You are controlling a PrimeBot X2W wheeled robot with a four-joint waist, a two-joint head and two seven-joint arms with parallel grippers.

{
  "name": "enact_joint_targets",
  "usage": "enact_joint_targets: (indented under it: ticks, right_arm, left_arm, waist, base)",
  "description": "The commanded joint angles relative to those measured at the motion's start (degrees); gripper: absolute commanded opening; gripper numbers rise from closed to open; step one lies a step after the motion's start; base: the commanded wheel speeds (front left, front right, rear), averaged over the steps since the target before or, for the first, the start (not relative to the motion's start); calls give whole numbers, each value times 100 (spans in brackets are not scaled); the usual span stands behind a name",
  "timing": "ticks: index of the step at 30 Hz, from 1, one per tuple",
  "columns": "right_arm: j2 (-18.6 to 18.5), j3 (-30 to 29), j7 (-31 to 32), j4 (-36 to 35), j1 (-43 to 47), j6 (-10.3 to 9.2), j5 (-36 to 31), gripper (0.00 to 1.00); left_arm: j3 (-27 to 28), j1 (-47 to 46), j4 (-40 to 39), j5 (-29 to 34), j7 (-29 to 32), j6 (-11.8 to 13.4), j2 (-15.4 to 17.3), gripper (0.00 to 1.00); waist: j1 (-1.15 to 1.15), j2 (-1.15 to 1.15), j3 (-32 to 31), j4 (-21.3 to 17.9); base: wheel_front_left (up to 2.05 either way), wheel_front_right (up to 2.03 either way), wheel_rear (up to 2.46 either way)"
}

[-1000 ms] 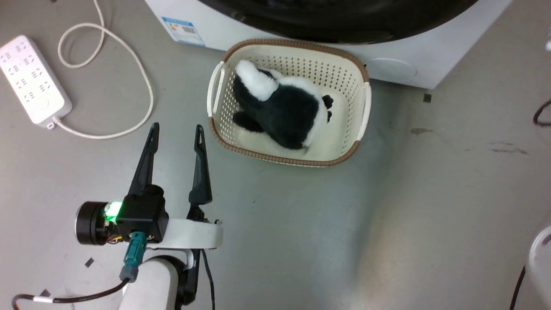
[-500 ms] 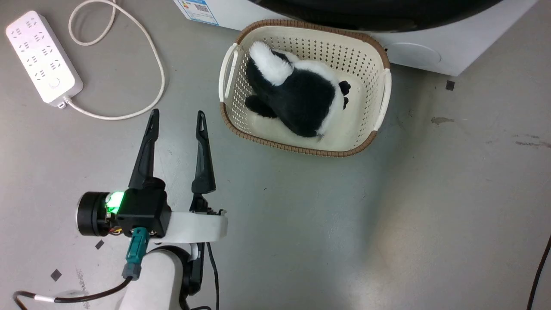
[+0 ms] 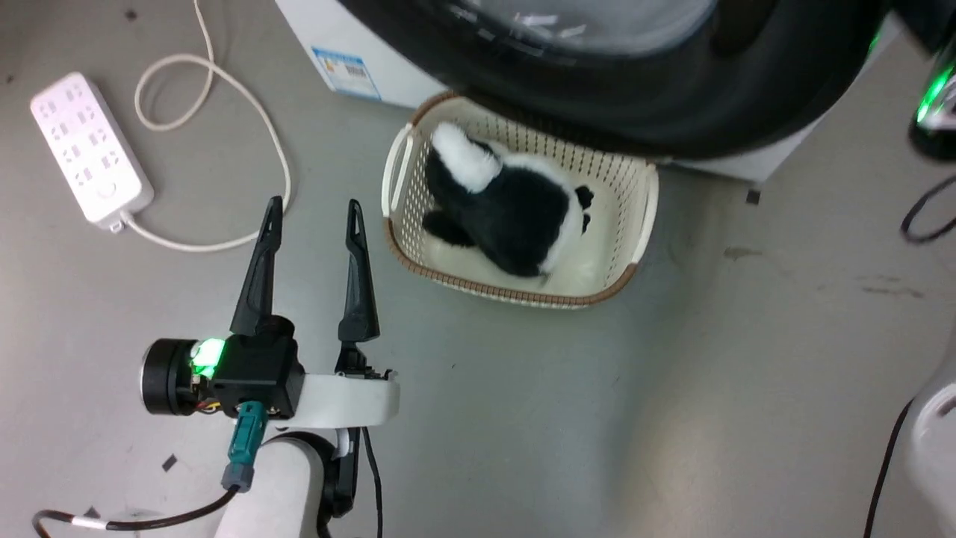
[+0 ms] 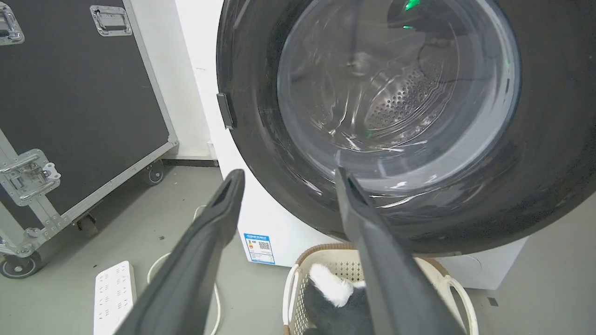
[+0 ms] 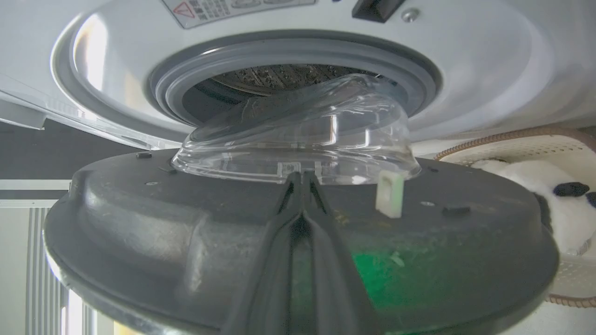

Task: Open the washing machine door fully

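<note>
The right pincer (image 5: 302,176) is clenched, its two fingers pressed together and empty. Their tips rest at the inner face of the washing machine door (image 5: 186,232); actual contact cannot be confirmed. Immediately beyond the tips rises the door's glass bowl (image 5: 298,139), and a pale latch tab (image 5: 390,193) stands just to their right. Farther on, the bowl's far edge overlaps the blue-grey gasket (image 5: 288,51), with the steel drum (image 5: 279,74) behind it in the white washing machine (image 5: 465,56).

The left pincer (image 3: 314,203) hangs released over the floor (image 3: 523,418), holding nothing. Just ahead and to its right sits the cream basket (image 3: 644,217) with a black-and-white plush toy (image 3: 508,217) inside. A power strip (image 3: 89,157) lies off to its left. Beyond both, in the left wrist view, the door's outer face looms, and a black flight case (image 4: 79,79) stands far to the left.

A second ago the head view showed the door as a dark band along the top, with the machine's lower front bare beneath it. Now the door reaches out over the basket's far rim and its window shows. The camera has shifted as well, so part of this is viewpoint. Even so, the door covering the rim suggests it has swung outward. The left pincer has stayed spread as it was.

The door looks unlatched and partly open, so the likely remaining work is a continued outward push until it swings clear.
</note>
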Motion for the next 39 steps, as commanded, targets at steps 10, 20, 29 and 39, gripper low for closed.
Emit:
enact_joint_targets:
  ticks: [10, 20, 29, 39]
  right_arm:
    - [76, 1283, 187, 252, 1149, 6, 1386, 0]
    - [77, 3873, -178, -78, 2372, 6, 3497, 0]
    - [77, 5796, -934, -925, 3283, 6, 4634, 0]
    - [-296, 5571, -2274, -1430, 3528, 6, 4058, 100]
  left_arm:
    - [-11, 425, 182, 39, -30, -48, 34, 100]
    - [-132, 732, 312, 58, -30, -130, 35, 100]
    - [-155, 955, 365, 23, -30, -151, 32, 100]
    - [12, 1051, 329, -31, -30, -138, 30, 100]
  waist:
    - [0, 0, -735, -141]
    - [0, 0, -1065, -188]
    - [0, 0, -1294, -174]
    - [0, 0, -1560, -301]
  base:
    - [0, 0, 0]
    - [0, 0, 0]
    - [0, 0, 0]
    - [0, 0, 0]
